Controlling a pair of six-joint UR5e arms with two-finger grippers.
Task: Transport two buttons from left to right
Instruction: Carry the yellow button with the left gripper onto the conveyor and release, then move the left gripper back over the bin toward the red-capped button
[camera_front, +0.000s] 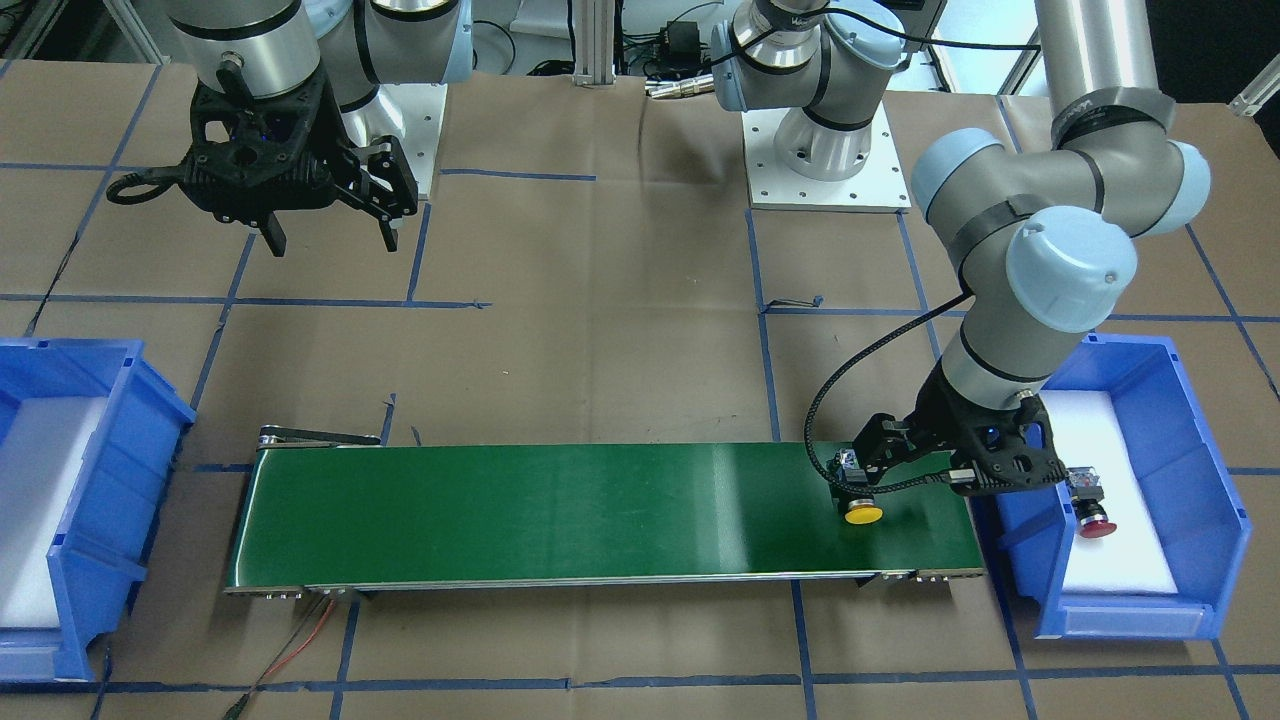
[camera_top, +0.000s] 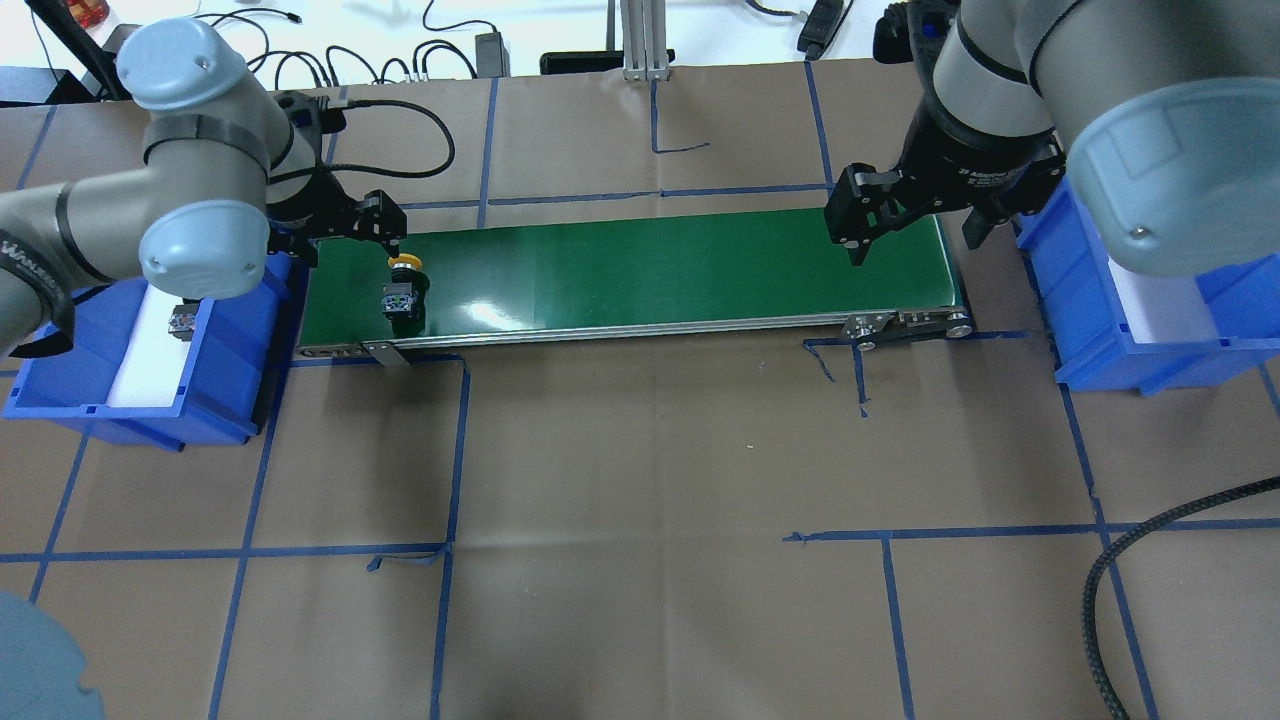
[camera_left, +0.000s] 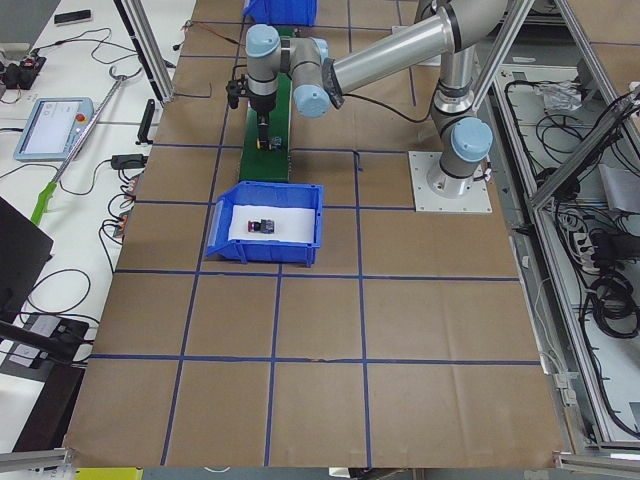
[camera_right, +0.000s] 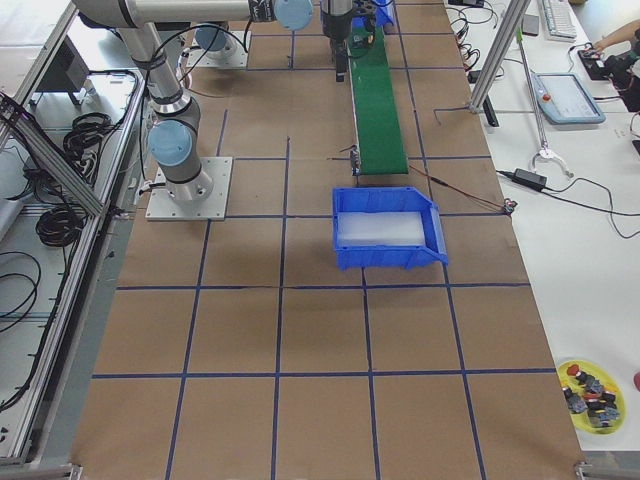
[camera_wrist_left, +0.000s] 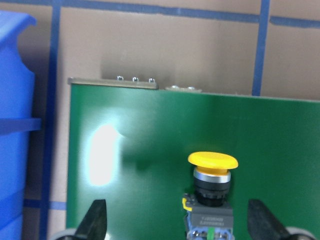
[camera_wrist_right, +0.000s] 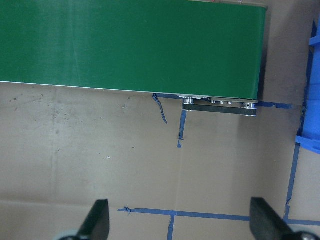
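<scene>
Left gripper (camera_wrist_left: 179, 220) moved open above yellow button (camera_wrist_left: 212, 179) at conveyor (camera_wrist_left: 150, 125) left end; right gripper (camera_wrist_right: 181, 220) hung open.

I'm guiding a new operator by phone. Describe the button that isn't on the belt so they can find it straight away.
Start at the long green conveyor belt, then go to the blue bin at its end on the robot's left. On the white foam inside lies a push button with a red mushroom cap; the other button, on the belt, is yellow-capped.
</scene>
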